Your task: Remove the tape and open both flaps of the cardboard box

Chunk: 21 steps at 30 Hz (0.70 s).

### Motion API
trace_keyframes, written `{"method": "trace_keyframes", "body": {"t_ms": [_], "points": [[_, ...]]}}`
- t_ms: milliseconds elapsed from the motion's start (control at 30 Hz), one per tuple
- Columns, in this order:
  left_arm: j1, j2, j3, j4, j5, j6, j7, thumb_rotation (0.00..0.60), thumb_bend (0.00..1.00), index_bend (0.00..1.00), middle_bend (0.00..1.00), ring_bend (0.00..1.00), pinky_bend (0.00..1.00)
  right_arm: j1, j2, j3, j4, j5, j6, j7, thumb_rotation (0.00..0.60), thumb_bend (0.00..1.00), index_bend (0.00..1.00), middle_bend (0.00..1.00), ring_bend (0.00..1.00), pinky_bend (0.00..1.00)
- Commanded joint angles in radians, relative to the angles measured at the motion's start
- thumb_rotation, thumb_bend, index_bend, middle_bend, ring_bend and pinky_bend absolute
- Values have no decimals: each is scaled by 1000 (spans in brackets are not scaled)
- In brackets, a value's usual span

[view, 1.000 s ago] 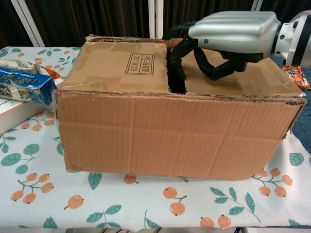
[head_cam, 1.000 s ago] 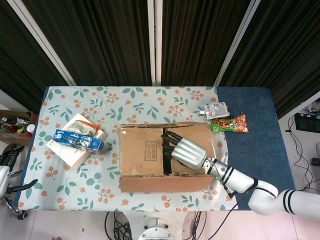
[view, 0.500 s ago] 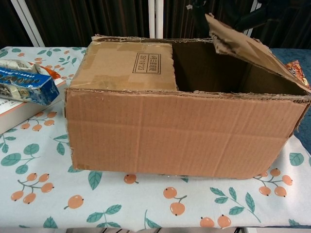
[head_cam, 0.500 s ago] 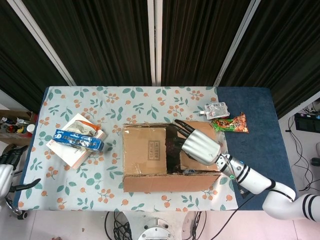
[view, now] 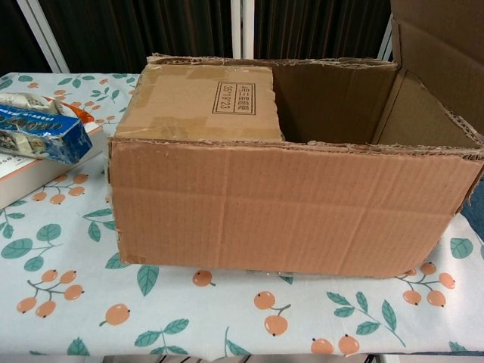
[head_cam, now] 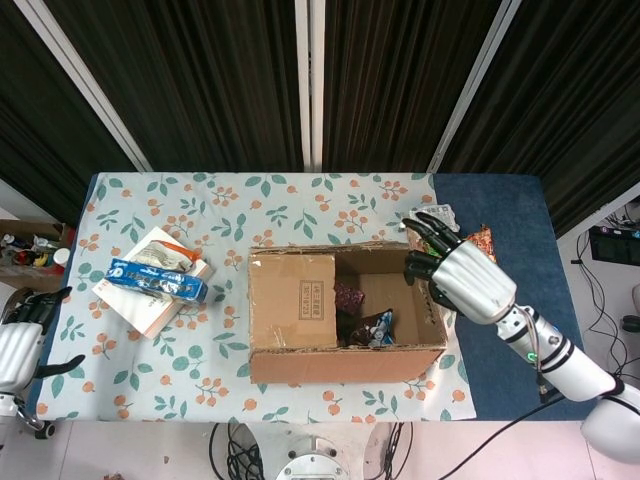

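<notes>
Head view, right hand [head_cam: 462, 276] gripping raised right flap [view: 437, 57] of cardboard box [head_cam: 345, 312], left hand [head_cam: 20, 343] open.

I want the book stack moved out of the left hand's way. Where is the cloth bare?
Bare floral cloth runs behind the cardboard box, and between the book stack and the box. Crowded: the right side, where the right hand holds the flap by the snack packets.

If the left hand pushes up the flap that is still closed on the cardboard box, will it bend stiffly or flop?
The closed flap looks like corrugated board lying flat, so it would probably swing up stiffly along its fold. Its edges look ragged and worn, so it may crease. The cardboard box might slide on the tablecloth.
</notes>
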<state>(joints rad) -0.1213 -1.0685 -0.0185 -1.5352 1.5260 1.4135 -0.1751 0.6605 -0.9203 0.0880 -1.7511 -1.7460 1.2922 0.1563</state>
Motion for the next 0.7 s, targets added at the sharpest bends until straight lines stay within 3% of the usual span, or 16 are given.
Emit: {"method": "trace_keyframes", "body": {"t_ms": [33,267,533,600,700], "points": [[-8,3,-1,-13,8,-4,-7,590,94,99,155,130,210,-50,34,-10,35,-19,72,63,600,1000,532,434,0,0],[-25,3,-9,-52,-11,-27,47,591,94,99,155,130,210,-150,68,-22,150,11,192,210,600,1000,528,436,0,0],[-32,-1,-11,-75,-24,-39,76,589,94,99,155,130,210,-221,53,-34,276,63,222,337,600,1000,511,428,0,0],[-33,-2,-11,-81,-23,-36,82,589,94,99,156,130,210,-222,46,-30,279,64,217,334,600,999,476,418,0,0],[-31,-3,-10,-87,-21,-29,89,592,95,99,156,130,210,-214,31,-17,254,57,215,295,600,991,343,349,0,0]]}}
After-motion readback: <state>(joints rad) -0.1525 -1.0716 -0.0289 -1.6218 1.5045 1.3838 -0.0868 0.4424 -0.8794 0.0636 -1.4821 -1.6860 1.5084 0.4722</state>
